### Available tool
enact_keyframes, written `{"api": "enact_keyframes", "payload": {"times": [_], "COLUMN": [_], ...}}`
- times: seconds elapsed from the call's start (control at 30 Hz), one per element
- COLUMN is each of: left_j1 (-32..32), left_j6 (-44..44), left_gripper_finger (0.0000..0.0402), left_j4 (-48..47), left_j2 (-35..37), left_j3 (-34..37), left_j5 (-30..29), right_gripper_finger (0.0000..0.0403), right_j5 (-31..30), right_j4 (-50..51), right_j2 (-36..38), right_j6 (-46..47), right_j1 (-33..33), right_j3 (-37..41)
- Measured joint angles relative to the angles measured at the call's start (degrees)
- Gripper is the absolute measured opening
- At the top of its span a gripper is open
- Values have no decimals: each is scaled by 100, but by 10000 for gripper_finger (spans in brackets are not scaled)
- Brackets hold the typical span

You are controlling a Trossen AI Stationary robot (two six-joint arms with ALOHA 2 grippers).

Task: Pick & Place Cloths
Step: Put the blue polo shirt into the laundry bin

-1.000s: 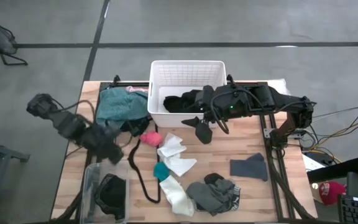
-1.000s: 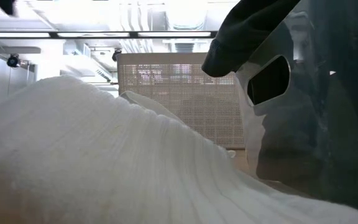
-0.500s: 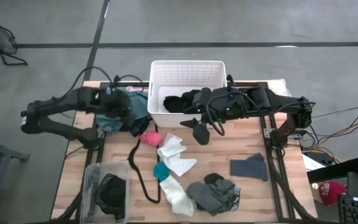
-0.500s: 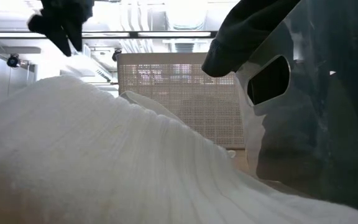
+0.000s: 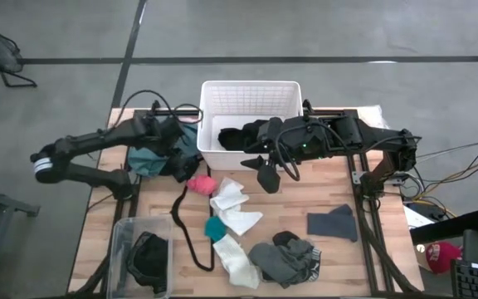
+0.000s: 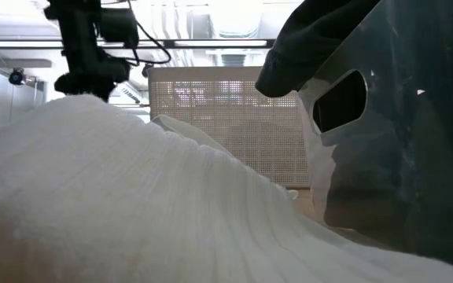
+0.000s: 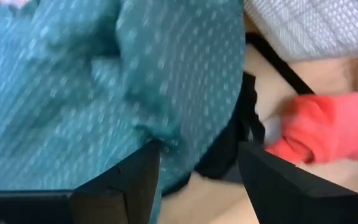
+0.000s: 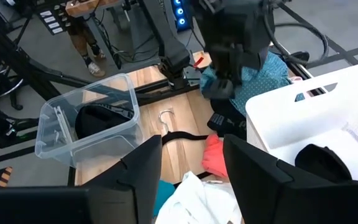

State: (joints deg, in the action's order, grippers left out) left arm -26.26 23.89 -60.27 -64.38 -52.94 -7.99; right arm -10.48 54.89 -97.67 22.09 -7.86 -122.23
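Observation:
The teal garment (image 5: 150,145) lies bunched at the table's far left, on a black piece (image 7: 225,146). My left gripper (image 5: 175,146) hangs open just above the garment's right edge (image 7: 166,93), fingers pointing steeply down, one over the teal cloth and one over the black piece. A pink piece (image 5: 202,183) lies near it. My right gripper (image 5: 264,170) is held open, with nothing between its fingers, high in front of the white basket (image 5: 250,93); a black cloth (image 5: 241,137) lies in the basket. White socks (image 5: 235,208), a teal bit (image 5: 215,227) and dark grey pieces (image 5: 287,257) lie on the table.
A clear plastic bin (image 5: 142,256) with a black cloth in it stands at the near left. A thin black cord loop (image 5: 185,231) lies beside it. Another grey piece (image 5: 332,223) lies at the right. White cloth (image 6: 132,204) fills the low view.
My left gripper has swung from the near left, beside the clear bin, toward the table's far edge and to the right. It has come down over the teal garment and tipped more steeply downward. No cloth has moved.

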Motion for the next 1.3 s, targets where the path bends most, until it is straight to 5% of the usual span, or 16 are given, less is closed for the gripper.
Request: {"api": "enact_keyframes", "payload": {"times": [0.37, 0.5, 0.7, 0.87, 1.3], "left_j1": [-60, -141, -190, -186, -177], "left_j6": [215, 89, 25, 83, 642], "left_gripper_finger": [210, 156, 17, 6, 2], "left_j4": [281, 336, 362, 4, -1202], "left_j2": [-497, -687, -775, -440, 1329], "left_j3": [449, 452, 452, 370, -1721], "left_j5": [-739, -750, -489, -473, -800], "right_gripper_finger": [132, 121, 103, 85, 50], "right_j5": [-4, -6, -9, -9, -32], "right_j4": [-74, -78, -78, -76, -159], "right_j2": [0, 0, 0, 0, 0], "right_j6": [-22, -22, -130, -133, -444], "right_j1": [4, 4, 0, 0, 2], "right_j3": [0, 0, 0, 0, 0]}}
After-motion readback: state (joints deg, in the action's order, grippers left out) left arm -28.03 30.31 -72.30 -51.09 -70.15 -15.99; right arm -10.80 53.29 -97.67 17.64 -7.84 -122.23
